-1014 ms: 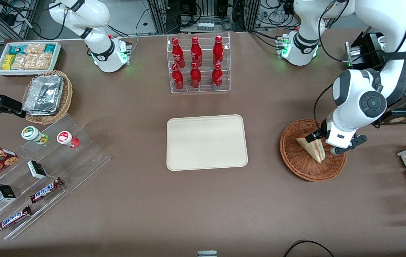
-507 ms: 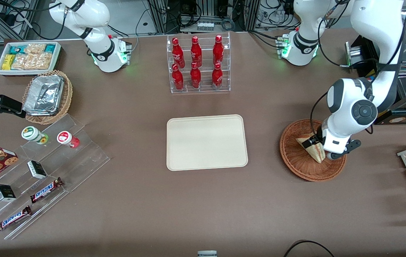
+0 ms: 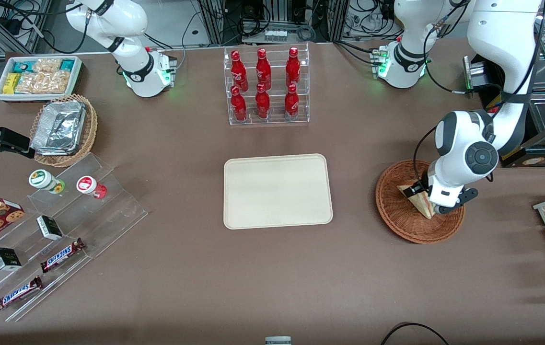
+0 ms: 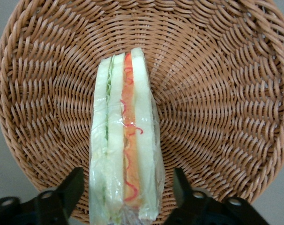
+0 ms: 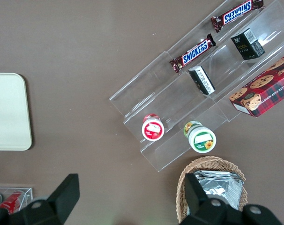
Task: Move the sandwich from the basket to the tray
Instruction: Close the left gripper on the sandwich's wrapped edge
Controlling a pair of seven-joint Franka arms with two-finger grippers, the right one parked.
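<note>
Sandwich (image 4: 125, 145), wrapped in clear film, stands on edge in the reddish-brown wicker basket (image 3: 399, 218), its orange-red and green filling stripe facing up toward my wrist camera. My claw (image 4: 125, 199) is low over the basket, its fingers (image 4: 69, 190) spread wide, one on each side of the bread and not pressing it. Toward the parked arm's end of the brown worktop (image 3: 253, 278), well apart from the basket, the cream tray (image 3: 277, 191) lies bare. Farther from the front camera stands a clear rack of red bottles (image 3: 265, 86).

shelf goods around the table

six red bottles (image 3: 265, 86) in a clear rack; two snickers bars (image 3: 37, 273) on acrylic steps; foil containers (image 3: 59, 127) in tan wicker.
</note>
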